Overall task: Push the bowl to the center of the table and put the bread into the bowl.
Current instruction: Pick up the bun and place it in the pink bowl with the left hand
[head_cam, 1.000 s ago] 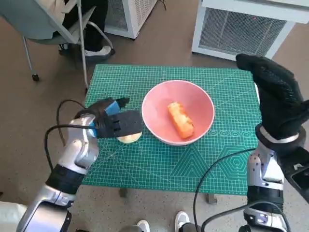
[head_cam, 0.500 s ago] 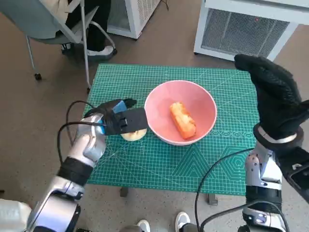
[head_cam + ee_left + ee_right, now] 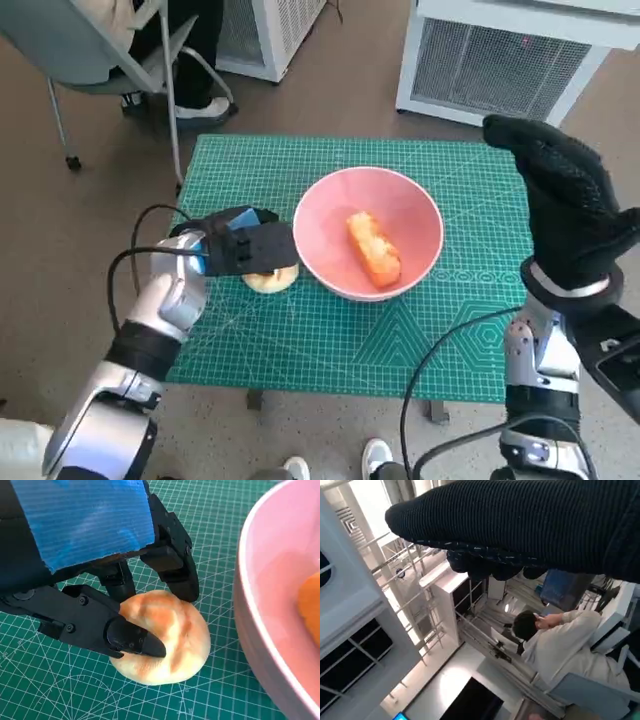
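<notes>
A pink bowl (image 3: 318, 226) stands near the middle of the green mat, and an orange-brown piece of bread (image 3: 374, 248) lies inside it. Just left of the bowl a round pale bun (image 3: 272, 281) sits on the mat. My left hand (image 3: 243, 246) is over the bun. In the left wrist view its fingers (image 3: 172, 570) touch the far side of the bun (image 3: 167, 640) and the thumb presses the near side. The bowl wall (image 3: 270, 605) is close beside it. My right hand (image 3: 565, 200) is raised over the table's right edge, holding nothing, fingers together.
The green cutting mat (image 3: 330, 340) covers the small table. A chair with a seated person's legs (image 3: 150, 60) stands at the back left, and white grilled units (image 3: 500, 60) at the back. In the right wrist view a person (image 3: 560, 645) sits behind the glove (image 3: 530, 525).
My left forearm has swung in closer to the table, and the hand has settled onto the bun with fingers touching it. The bowl, its bread and my right hand have barely moved.
</notes>
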Motion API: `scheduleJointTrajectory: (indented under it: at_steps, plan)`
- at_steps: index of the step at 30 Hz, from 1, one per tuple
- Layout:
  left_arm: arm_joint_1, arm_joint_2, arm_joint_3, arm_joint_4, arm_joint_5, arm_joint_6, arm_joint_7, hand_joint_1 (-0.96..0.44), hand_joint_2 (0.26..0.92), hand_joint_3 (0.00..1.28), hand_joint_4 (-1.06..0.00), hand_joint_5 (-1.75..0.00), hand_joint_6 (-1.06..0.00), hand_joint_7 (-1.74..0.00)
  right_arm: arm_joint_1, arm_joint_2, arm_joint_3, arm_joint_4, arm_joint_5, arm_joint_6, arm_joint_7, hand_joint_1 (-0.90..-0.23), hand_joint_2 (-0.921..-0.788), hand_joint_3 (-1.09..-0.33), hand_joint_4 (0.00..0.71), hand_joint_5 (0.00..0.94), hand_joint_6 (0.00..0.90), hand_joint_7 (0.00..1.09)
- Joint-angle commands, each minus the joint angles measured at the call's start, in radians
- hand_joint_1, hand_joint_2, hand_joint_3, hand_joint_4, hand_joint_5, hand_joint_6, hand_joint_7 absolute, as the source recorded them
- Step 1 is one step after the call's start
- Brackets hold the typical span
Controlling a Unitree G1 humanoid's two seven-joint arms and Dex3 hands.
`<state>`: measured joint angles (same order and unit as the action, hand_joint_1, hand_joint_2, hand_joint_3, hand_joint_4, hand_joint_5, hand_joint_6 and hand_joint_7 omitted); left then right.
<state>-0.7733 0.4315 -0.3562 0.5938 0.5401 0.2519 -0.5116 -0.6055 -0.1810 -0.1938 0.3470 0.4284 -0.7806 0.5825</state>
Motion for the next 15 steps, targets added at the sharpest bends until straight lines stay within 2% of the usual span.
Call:
scheduleJointTrajectory:
  at_steps: [1, 9, 15]
  plan:
    - [0.012, 0.04, 0.031, -0.05, -0.02, -0.011, 0.005, 0.0, 0.904, 0.02, -0.74, -1.27, -0.8, -0.81, 0.021, 0.013, 0.001, 0.01, 0.0, 0.004, -0.006, -0.602, -0.921, -0.754, 0.234, 0.004, 0.003, 0.57]
    - [0.037, 0.082, 0.123, -0.202, -0.061, 0.021, 0.031, 0.0, 0.904, 0.02, -0.74, -1.26, -0.79, -0.83, 0.028, 0.019, 0.002, 0.003, 0.0, 0.003, -0.01, -0.603, -0.921, -0.75, 0.236, 0.004, 0.002, 0.58]
    - [0.054, 0.106, 0.192, -0.31, -0.083, 0.039, 0.069, 0.0, 0.906, 0.02, -0.76, -1.17, -0.74, -0.96, 0.032, 0.02, 0.002, -0.002, -0.001, 0.004, -0.012, -0.603, -0.921, -0.75, 0.235, 0.003, -0.001, 0.58]
